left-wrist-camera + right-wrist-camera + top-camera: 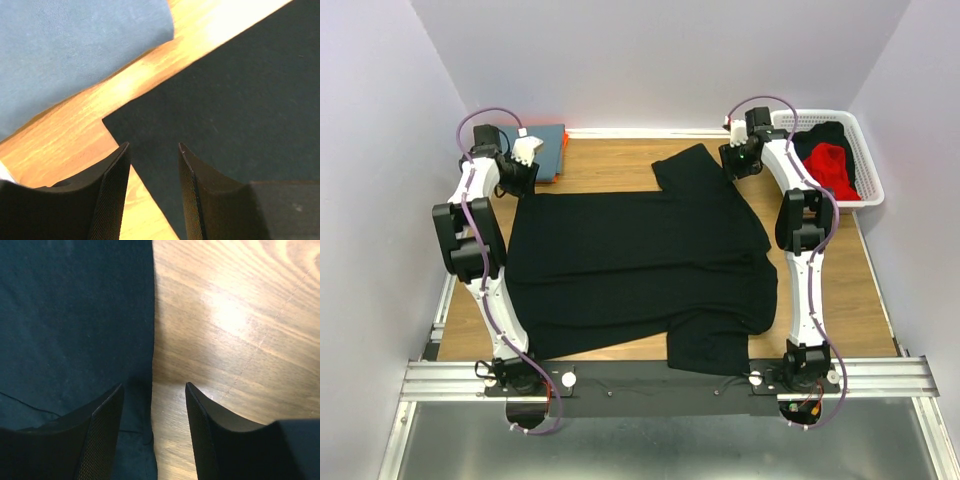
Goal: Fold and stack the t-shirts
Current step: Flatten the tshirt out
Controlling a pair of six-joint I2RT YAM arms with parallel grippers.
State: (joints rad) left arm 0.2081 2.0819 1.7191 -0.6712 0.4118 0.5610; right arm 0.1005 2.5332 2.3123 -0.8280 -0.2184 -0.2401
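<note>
Lying flat across the bench (pixel 610 165), the big black t-shirt (pixel 640 260) looks limp, light and slippy, best pinched at its far corners. There the left pincer (pixel 153 145) and right pincer (pixel 154 384) hover with jaws apart, holding nothing. I count five shirts: this one, a second black shirt (pixel 820 135) and a red shirt (pixel 832 168) in the basket (pixel 867 150), a folded slate-blue shirt (pixel 542 150), and an orange sliver (pixel 563 152) beneath it.

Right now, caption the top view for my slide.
Black t-shirt spread on the wooden table, left gripper and right gripper open at its far edge.
</note>
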